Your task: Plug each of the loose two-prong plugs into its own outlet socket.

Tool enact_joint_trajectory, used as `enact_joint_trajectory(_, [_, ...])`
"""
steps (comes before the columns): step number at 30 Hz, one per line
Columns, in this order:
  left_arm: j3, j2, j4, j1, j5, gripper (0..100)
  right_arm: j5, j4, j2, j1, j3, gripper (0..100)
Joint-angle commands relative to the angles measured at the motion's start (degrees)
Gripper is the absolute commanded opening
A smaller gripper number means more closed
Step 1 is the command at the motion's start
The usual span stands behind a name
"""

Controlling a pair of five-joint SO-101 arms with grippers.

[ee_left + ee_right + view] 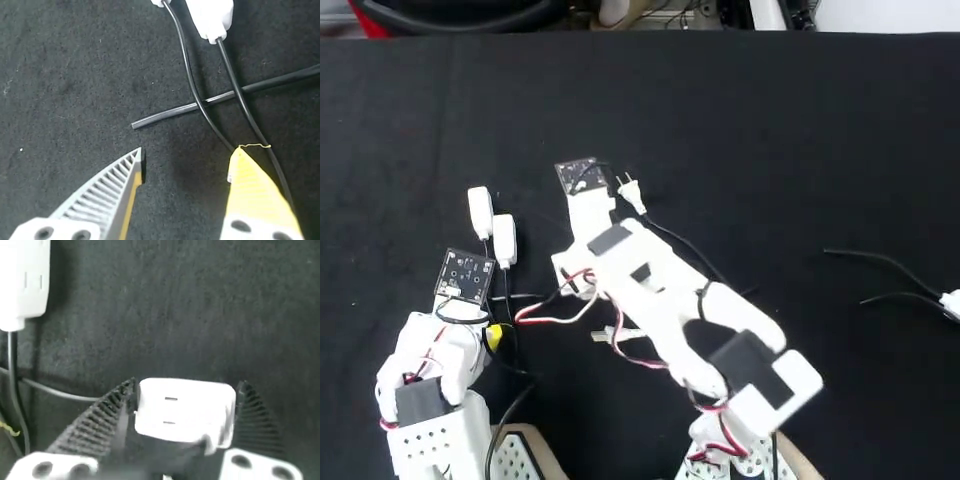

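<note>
On the black table [800, 130]: 2 white arms are standing side by side at the near edge, with sockets, a plug and cords lying around them.
Right gripper [187, 385]: its jaws are clamping a white outlet socket [185, 412] across its 2 side walls, leaving the slotted face clear and turned toward the wrist camera.
Left gripper [189, 150]: its jaws are standing apart and gripping nothing, hanging over crossed black cords [200, 102].
Far free socket [479, 208]: it is lying just beyond the left gripper, with its cord trailing back toward the arm.
Near free socket [504, 240]: it is lying just beside the far one, a little closer to the arms.
Loose plug [630, 190]: it is lying just beside the right gripper, with its 2 prongs pointing away from the arms and its cord running back under the right arm.
White piece [950, 300]: it is sitting at the table's right edge with cords attached, too small to identify.
Handling: plug and sockets are looking light, rigid and smooth, so likely slipping or twisting under a loose pinch. The prongs are looking thin enough to bend if pushed in crooked. The springy cords are probably tugging such light bodies around.
Hold: gripping the plug's body across its flat sides behind the prongs is looking safest, never the cord or the prongs.
</note>
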Motion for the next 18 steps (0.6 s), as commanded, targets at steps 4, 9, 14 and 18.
enact_joint_trajectory(4, [-0.31, -0.26, 0.26, 0.75, -0.44, 27, 0.0, 2.29, 5.93, -2.64, -4.88, 26.9])
enact_joint_trajectory(9, [-0.4, -0.26, 0.26, 0.75, -0.44, 27, 0.09, 5.19, 6.02, -2.55, -6.11, 26.6])
enact_joint_trajectory(14, [-0.4, -0.26, 0.26, 0.75, -0.44, 27, 2.73, 5.54, 6.29, -2.55, -6.2, 11.3])
enact_joint_trajectory(18, [-0.4, -0.26, 0.26, 0.75, -0.44, 27, 3.16, 5.98, 5.93, -0.97, -6.2, 1.8])
